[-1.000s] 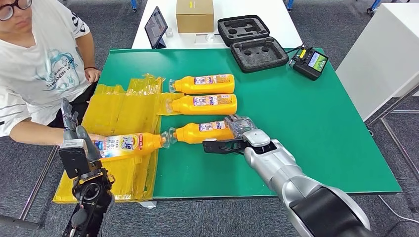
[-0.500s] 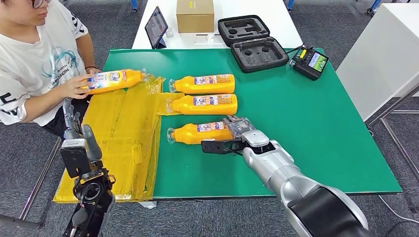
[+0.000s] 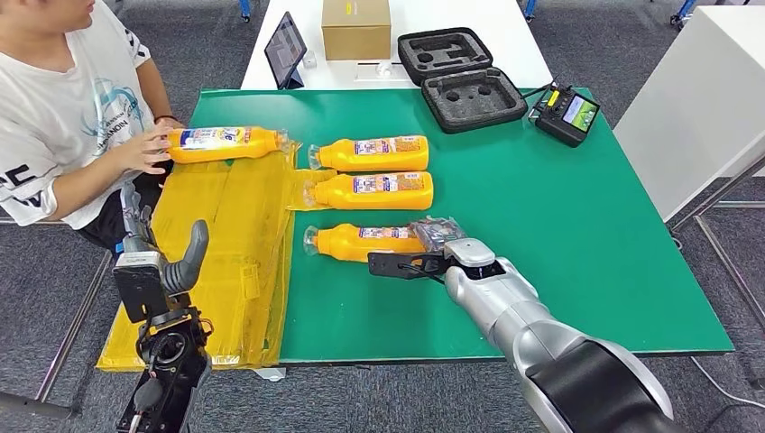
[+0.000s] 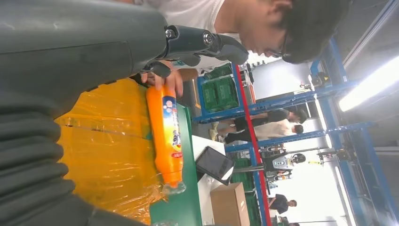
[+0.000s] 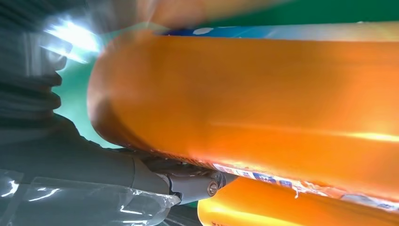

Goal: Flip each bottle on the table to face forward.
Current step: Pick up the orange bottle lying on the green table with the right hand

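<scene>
1. The nearest bottle (image 3: 365, 242) lies on its side on the green table (image 3: 577, 216), cap end toward the yellow plastic sheeting (image 3: 216, 262), label strip showing on top. The robot's right hand (image 3: 433, 257) is at its base end; the right wrist view shows the orange body pressed against the thumb and fingers, so I'd say the hand is grasping it.
2. Two more bottles lie parallel beyond it: the middle bottle (image 3: 370, 190) and the far bottle (image 3: 370, 152), both on their sides with labels up.
3. A fourth bottle (image 3: 221, 143) rests at the far edge of the sheeting, and a person's hand (image 3: 144, 152) is touching its base.
4. The left hand (image 3: 162, 262) hangs off the table's near-left corner over the sheeting, fingers apart, holding nothing.
5. Risks as I see them: the grasp sits only at the bottle's base end, so turning it could let the smooth body slip or roll toward the middle bottle just beside it. The cap end is close to the crinkled sheeting and might snag. The person's hand is working nearby too, so a left arm swing could meet it.
</scene>
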`<state>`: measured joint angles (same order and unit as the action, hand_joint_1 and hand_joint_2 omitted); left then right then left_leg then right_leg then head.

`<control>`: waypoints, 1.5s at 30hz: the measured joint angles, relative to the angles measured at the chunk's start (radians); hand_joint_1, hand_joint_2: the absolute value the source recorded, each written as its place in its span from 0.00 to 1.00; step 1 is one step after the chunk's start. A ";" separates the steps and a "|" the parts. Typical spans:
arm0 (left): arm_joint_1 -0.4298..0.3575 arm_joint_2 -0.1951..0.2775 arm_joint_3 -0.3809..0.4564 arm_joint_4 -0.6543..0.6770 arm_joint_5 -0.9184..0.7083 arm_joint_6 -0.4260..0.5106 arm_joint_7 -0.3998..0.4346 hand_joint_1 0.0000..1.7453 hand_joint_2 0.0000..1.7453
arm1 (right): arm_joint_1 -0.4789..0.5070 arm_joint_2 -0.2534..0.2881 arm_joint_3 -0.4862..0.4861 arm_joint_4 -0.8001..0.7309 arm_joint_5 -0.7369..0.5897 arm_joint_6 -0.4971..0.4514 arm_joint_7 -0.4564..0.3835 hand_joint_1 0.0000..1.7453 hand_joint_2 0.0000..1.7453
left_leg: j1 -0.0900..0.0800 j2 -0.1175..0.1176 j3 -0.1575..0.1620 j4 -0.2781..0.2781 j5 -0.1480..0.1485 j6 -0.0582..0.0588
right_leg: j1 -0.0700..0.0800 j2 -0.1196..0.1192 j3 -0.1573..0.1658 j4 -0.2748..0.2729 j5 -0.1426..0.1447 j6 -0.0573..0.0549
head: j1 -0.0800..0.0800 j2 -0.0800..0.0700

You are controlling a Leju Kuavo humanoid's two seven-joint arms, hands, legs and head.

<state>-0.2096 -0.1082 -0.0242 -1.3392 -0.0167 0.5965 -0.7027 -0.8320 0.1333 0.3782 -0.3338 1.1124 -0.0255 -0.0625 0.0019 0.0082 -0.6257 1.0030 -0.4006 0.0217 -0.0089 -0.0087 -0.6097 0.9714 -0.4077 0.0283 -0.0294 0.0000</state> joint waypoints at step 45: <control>0.132 -0.078 0.198 -0.143 0.150 -0.257 0.002 0.00 1.00 | 0.294 0.052 -0.178 -0.582 -0.552 -0.555 -0.541 1.00 1.00 | 0.000 0.000 -0.001 0.000 0.000 0.000 | 0.000 0.000 -0.001 0.000 0.000 0.000 | 0.000 0.000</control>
<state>-0.0772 -0.1864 0.1733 -1.4825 0.1336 0.3399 -0.7009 -0.5385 0.1854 0.1999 -0.9158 0.5601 -0.5800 -0.6040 0.0020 0.0081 -0.6269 1.0028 -0.4011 0.0219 -0.0086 -0.0092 -0.6105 0.9712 -0.4081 0.0281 -0.0293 0.0000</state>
